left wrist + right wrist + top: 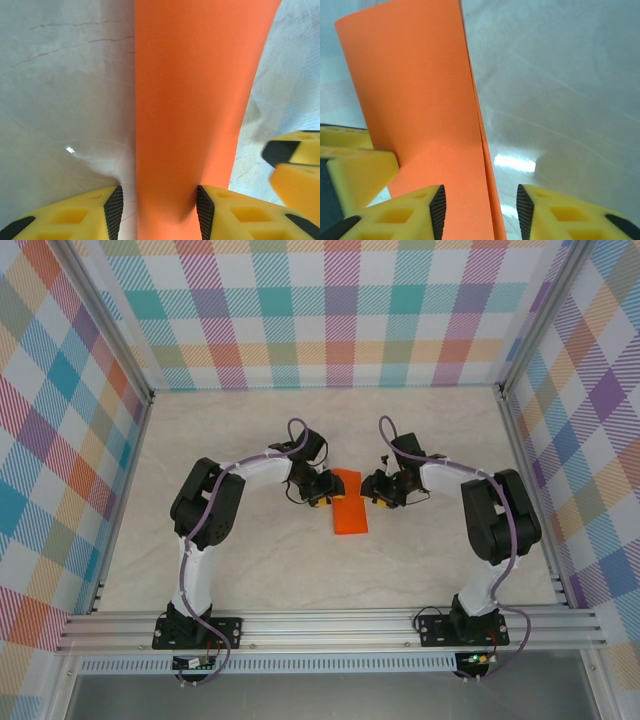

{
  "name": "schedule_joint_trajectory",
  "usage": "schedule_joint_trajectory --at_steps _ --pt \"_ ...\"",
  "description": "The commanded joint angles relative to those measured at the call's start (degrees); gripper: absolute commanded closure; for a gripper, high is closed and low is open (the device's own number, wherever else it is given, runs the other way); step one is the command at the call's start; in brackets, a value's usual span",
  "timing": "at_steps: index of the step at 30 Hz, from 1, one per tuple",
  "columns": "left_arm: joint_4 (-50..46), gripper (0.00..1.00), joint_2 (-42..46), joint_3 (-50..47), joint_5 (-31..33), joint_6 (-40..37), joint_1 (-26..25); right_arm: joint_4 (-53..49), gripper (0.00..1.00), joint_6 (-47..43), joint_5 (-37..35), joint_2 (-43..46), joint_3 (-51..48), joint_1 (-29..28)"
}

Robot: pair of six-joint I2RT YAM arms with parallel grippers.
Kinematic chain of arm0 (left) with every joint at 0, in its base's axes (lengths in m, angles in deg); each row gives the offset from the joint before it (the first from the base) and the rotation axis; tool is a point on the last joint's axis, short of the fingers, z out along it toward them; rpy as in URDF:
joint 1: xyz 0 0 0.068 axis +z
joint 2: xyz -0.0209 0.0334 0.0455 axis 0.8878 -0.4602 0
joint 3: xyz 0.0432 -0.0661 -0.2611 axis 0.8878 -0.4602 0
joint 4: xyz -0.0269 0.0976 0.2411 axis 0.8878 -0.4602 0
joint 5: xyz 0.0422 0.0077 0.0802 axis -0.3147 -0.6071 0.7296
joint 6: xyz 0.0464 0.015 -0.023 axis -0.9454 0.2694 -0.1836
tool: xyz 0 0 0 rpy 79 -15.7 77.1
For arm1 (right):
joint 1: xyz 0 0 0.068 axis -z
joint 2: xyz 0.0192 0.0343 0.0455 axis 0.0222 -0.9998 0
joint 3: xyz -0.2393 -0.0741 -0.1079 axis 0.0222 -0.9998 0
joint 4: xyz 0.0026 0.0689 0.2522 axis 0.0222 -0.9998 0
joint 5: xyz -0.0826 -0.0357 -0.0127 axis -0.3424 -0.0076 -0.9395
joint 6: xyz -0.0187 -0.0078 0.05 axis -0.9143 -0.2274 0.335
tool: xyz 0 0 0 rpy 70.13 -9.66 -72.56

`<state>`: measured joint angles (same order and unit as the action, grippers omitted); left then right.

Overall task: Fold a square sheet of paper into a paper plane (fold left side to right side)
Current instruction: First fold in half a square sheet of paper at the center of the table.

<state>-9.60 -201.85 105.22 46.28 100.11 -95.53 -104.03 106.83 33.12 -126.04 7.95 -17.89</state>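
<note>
Looking down from above, you have the square sheet of paper doubled into a narrow strip at the middle of the table. The left gripper and right gripper flank its far half. From the left wrist, those jaws stand apart astride the strip, so press along the folded side. From the right wrist, the jaws also stand apart around the two loose edges. The top layer looks bowed, so line the edges up before you crease.

Pale, seemingly marbled table; checked walls around.
</note>
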Motion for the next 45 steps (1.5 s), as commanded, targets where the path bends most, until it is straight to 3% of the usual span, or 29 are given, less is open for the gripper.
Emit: schedule_joint_trajectory --at_steps 1,8,45 --pt "-2.0 0.54 -2.0 1.0 0.7 -1.1 -1.4 -3.0 0.52 -2.0 -6.2 6.1 -2.9 0.8" --pt "-2.4 0.54 -2.4 1.0 0.8 -1.4 -1.6 -5.9 0.49 -3.1 -11.1 10.8 -5.9 1.9" --pt "-4.0 0.52 -4.2 2.0 1.4 -0.5 -2.1 -5.4 0.46 -3.8 -8.2 13.2 -6.8 1.9"
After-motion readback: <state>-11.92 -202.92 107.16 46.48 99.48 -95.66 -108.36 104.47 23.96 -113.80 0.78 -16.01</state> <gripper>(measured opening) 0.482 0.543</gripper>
